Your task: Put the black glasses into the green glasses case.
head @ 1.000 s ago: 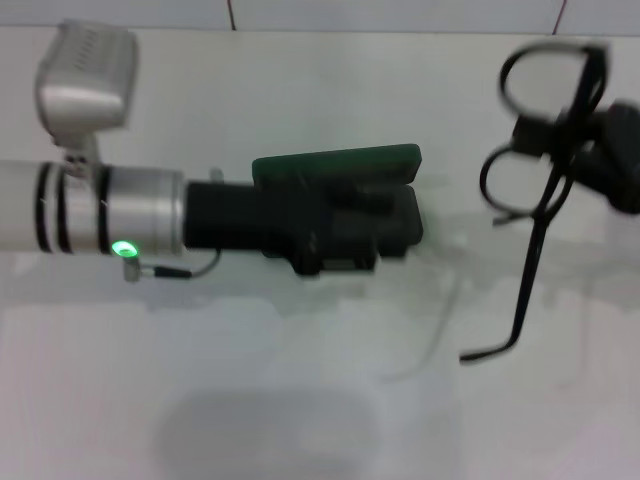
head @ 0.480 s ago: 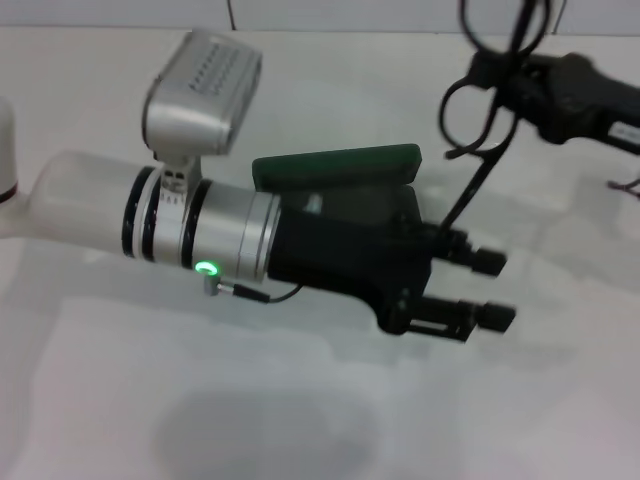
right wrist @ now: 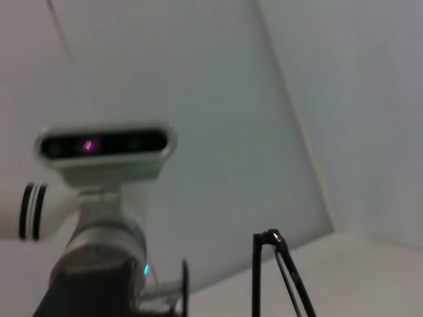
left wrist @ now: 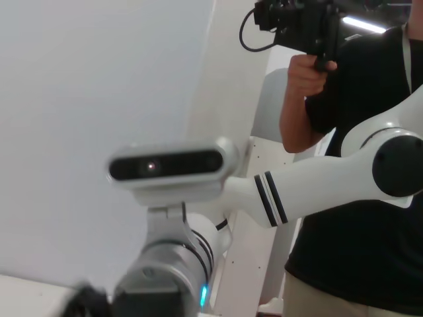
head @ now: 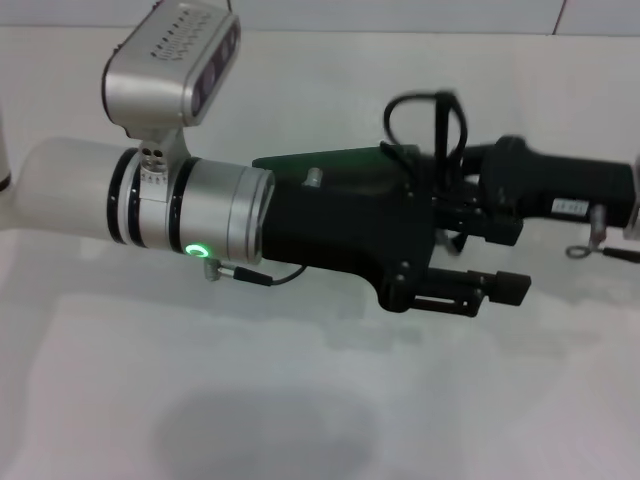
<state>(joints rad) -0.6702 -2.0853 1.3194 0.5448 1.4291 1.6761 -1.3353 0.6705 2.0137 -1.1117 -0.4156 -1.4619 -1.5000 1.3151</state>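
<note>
Nearest you in the head view is the bare white tabletop (head: 300,420). Beyond it the left gripper (head: 495,262), a chunky black two-fingered claw on a silver-and-white wrist, reaches in from the left and lies across the middle of the scene; its two fingers stand apart with nothing between them — an open claw. Partly hidden under and behind its black body is the green glasses case (head: 350,160), a dark green hard clamshell, of which you see only the far edge and a strip of the top. Meeting the left claw from the right is the right gripper (head: 455,195), a black housing; its fingers are nearly closed, gripping the glasses. At its tip, just beyond the right end of the case, sit the black glasses (head: 425,125) — thin black loops rising above the case's far edge; the right wrist view shows slim black temple arms (right wrist: 281,277) standing upright.
</note>
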